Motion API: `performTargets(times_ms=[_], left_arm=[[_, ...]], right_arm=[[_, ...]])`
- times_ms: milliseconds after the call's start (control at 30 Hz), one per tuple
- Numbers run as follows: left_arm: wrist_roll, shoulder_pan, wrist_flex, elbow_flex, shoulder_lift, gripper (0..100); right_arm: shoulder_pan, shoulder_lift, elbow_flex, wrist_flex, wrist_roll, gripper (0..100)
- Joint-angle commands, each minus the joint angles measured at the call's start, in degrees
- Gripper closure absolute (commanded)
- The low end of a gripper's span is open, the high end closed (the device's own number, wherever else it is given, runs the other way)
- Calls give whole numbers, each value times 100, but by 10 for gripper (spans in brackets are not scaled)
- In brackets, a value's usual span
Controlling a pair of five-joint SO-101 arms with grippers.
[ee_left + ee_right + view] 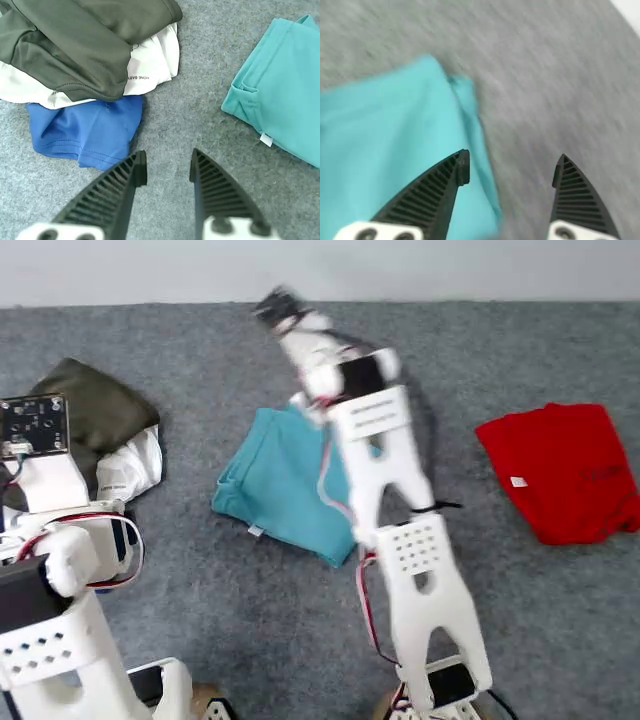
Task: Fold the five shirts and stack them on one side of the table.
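- A grey, carpet-like bench (200,630) is pictured from above against a pale wall (420,265), with two white arms mounted at its near edge.
- Three shirts are piled at the left side: a dark olive shirt (85,40) is laid over a white shirt (152,60), and a blue shirt (85,127) is pressed beneath both.
- The left hand (168,160) is held above bare bench just beside the blue shirt, with its fingers apart and nothing gripped.
- A teal shirt (275,485) is spread at the centre, loosely folded. The right hand (512,165) is poised over its far corner, with its fingers wide open and empty.
- A red shirt (565,470) is left well apart at the right side.
- The teal shirt is judged to be the step in hand. An edge would next have to be pinched and carried over to finish the fold. The shirt would then be taken to the pile, and the red one handled last.
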Motion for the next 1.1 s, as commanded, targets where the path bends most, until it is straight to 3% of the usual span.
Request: performTargets(times_ms=[0,133,267,367,1067], left_arm=[[26,-9,-79,189,-53,844],[18,-9,-70,321,-53,844],[18,-9,-79,321,-53,844],[18,-9,-88,321,-44,844],[18,-9,-62,330,-53,844]], right_arm=[[778,-927,237,321,-686,721],[1288,-1771,2092,321,-1275,721],[1182,-2563,4545,259,-1336,719],[1007,-2791,5556,75,-1354,719],[541,-1473,5714,-1947,-1705,717]])
